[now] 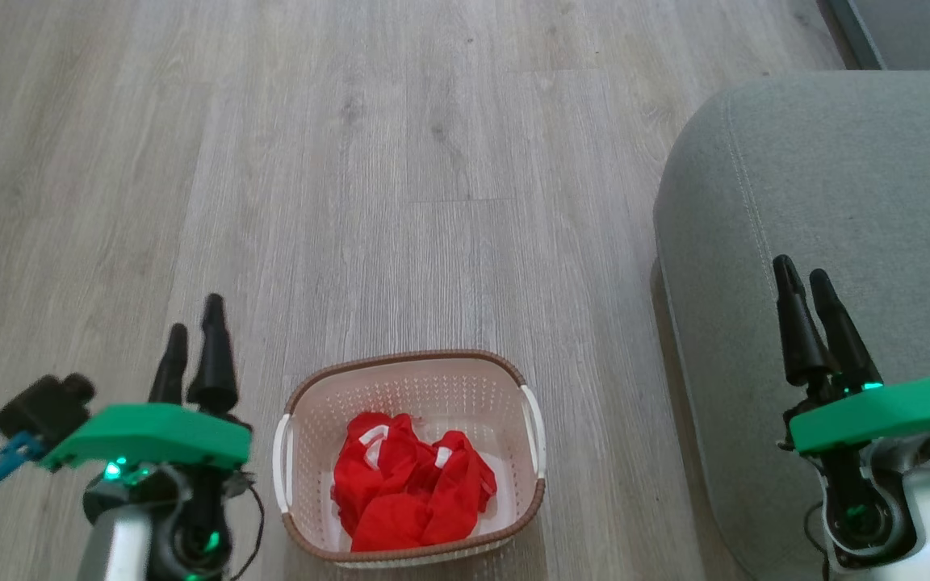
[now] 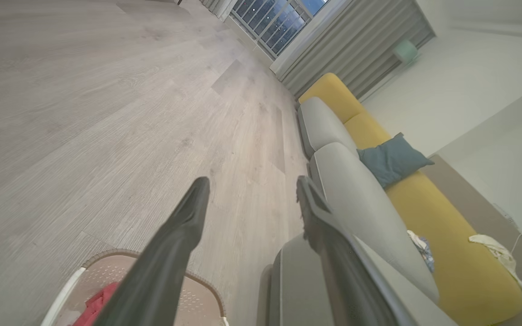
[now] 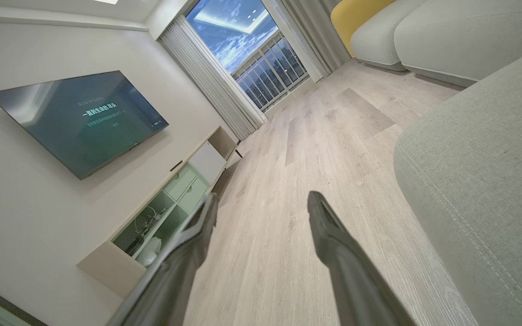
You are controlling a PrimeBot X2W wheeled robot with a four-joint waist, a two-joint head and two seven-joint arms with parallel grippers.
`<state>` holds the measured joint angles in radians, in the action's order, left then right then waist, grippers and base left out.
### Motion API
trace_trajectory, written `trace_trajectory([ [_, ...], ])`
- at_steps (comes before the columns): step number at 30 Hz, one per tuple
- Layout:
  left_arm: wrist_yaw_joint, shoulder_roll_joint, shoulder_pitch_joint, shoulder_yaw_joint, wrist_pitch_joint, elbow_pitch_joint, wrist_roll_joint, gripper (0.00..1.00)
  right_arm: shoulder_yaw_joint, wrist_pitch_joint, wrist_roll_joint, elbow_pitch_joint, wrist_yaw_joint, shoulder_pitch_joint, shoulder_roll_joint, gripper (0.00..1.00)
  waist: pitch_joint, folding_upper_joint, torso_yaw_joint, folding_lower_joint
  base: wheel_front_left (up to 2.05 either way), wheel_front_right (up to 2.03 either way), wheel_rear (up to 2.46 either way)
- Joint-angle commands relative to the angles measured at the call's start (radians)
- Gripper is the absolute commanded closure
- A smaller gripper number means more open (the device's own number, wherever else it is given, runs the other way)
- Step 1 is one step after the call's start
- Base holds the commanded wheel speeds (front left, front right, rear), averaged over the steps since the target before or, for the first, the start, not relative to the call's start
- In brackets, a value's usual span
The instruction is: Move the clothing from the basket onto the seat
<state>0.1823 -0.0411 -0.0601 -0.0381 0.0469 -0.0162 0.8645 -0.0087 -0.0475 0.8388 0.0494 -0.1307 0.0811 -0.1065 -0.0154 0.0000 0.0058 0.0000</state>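
Overhead, clothing [image 1: 408, 484] in basket [image 1: 408, 357]; right wrist sees television [image 3: 79, 120]

The left arm's pale grey forearm [image 1: 122, 549] carried a flat bright green plastic plate [image 1: 154, 436] with small green lights glowing beneath, and two long tapered matte-black fingers [image 1: 213, 355]. A black camera block [image 1: 45, 407] with a blue connector [image 1: 1, 468] adjoined it. The right arm's green plate [image 1: 877, 411] and black fingers [image 1: 796, 331] looked alike.

Red clothing [image 1: 408, 492] (white trim), cream perforated basket [image 1: 408, 386] with brown rim, grey-green seat [image 1: 836, 177]
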Motion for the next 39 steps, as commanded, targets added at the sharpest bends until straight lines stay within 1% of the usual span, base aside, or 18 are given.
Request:
trace_trajectory([
  [1, 0.024, -0.024, -0.052, -0.007, 0.017, -0.049, -0.040, 0.00, 0.013, -0.015, -0.035, -0.046, 0.000, 0.054, -0.023, 0.00, -0.001, 0.0000, 0.000, 0.0000, 0.00, 0.00, 0.00],
  [13, 0.275, -0.132, -0.098, -0.234, 0.052, -0.069, -0.193, 0.00, 0.049, -0.050, -0.174, -0.051, 0.000, 0.061, -0.033, 0.00, -0.003, 0.0000, 0.001, 0.0000, 0.00, 0.00, 0.00],
  [16, 0.322, -0.151, -0.114, -0.281, 0.061, -0.073, -0.218, 0.00, 0.064, -0.059, -0.211, -0.055, 0.000, 0.065, -0.037, 0.00, -0.003, 0.0000, 0.001, 0.0000, 0.00, 0.00, 0.00],
  [17, 0.322, -0.151, -0.114, -0.281, 0.061, -0.073, -0.218, 0.00, 0.064, -0.059, -0.211, -0.055, 0.000, 0.065, -0.037, 0.00, -0.003, 0.0000, 0.001, 0.0000, 0.00, 0.00, 0.00],
  [19, 0.348, -0.159, -0.122, -0.303, 0.066, -0.077, -0.232, 0.00, 0.074, -0.065, -0.234, -0.055, 0.000, 0.066, -0.040, 0.00, -0.003, 0.0000, 0.000, 0.0000, 0.00, 0.00, 0.00],
  [21, 0.365, -0.163, -0.128, -0.321, 0.072, -0.079, -0.243, 0.00, 0.083, -0.071, -0.253, -0.050, 0.000, 0.067, -0.041, 0.00, -0.003, 0.0000, 0.000, 0.0000, 0.00, 0.00, 0.00],
  [23, 0.368, -0.164, -0.129, -0.335, 0.078, -0.077, -0.250, 0.00, 0.093, -0.077, -0.271, -0.042, 0.000, 0.067, -0.044, 0.00, -0.002, 0.0000, 0.000, 0.0000, 0.00, 0.00, 0.00],
  [28, 0.328, -0.148, -0.119, -0.331, 0.093, -0.061, -0.273, 0.00, 0.115, -0.091, -0.307, -0.020, 0.000, 0.067, -0.048, 0.00, -0.001, 0.0000, 0.001, 0.0000, 0.00, 0.00, 0.00],
  [31, 0.309, -0.133, -0.115, -0.308, 0.102, -0.066, -0.317, 0.00, 0.113, -0.100, -0.316, -0.011, 0.000, 0.070, -0.043, 0.00, -0.001, 0.0000, 0.001, 0.0000, 0.00, 0.00, 0.00],
  [34, 0.309, -0.115, -0.110, -0.290, 0.113, -0.085, -0.385, 0.00, 0.117, -0.112, -0.351, -0.003, 0.000, 0.073, -0.043, 0.00, -0.003, 0.0000, 0.002, 0.0000, 0.00, 0.00, 0.00],
  [36, 0.301, -0.106, -0.105, -0.288, 0.119, -0.089, -0.405, 0.00, 0.125, -0.118, -0.374, 0.006, 0.000, 0.073, -0.046, 0.00, -0.003, 0.0000, 0.002, 0.0000, 0.00, 0.00, 0.00],
  [39, 0.260, -0.086, -0.090, -0.278, 0.128, -0.078, -0.416, 0.00, 0.132, -0.127, -0.398, 0.023, 0.000, 0.071, -0.043, 0.00, -0.002, 0.0000, 0.003, 0.0000, 0.00, 0.00, 0.00],
])
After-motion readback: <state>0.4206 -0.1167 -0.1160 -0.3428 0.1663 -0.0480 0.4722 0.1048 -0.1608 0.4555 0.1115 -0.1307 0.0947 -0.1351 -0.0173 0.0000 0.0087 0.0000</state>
